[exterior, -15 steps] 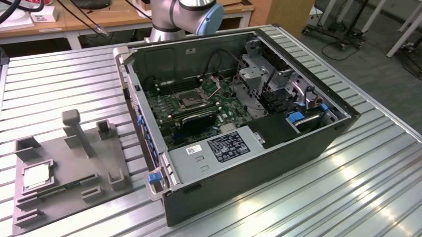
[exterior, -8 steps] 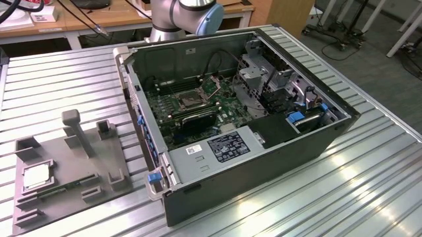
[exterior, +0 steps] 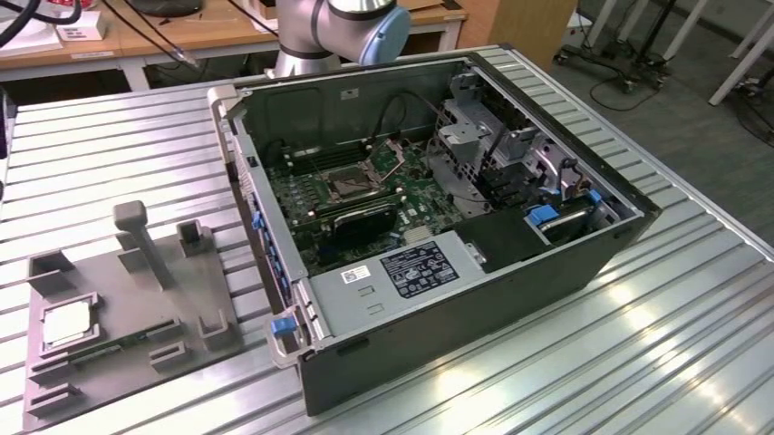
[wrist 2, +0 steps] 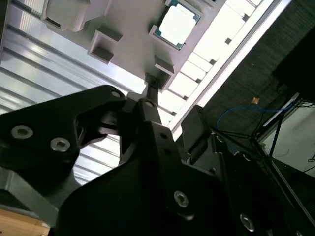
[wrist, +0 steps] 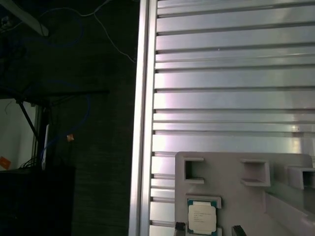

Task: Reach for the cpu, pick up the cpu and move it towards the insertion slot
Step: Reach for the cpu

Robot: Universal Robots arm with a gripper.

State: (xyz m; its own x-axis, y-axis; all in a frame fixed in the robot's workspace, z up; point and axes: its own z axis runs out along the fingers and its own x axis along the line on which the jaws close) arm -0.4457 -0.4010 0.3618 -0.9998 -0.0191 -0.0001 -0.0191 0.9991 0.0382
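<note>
Now | cpu flat, lid up, in tray | pincer spread

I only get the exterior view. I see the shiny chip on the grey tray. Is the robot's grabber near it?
Observer: Near, not touching. In the second wrist view the gripper hangs above the table near the tray, the cpu ahead of its fingertips.
Operator: Is it holding anything?
Observer: No. Its jaws stand open, with bare table showing between them.
Operator: Is the chip flat?
Observer: Yes. In the first wrist view the cpu lies flat in its recess, silvery top up, green edge around it.
</note>
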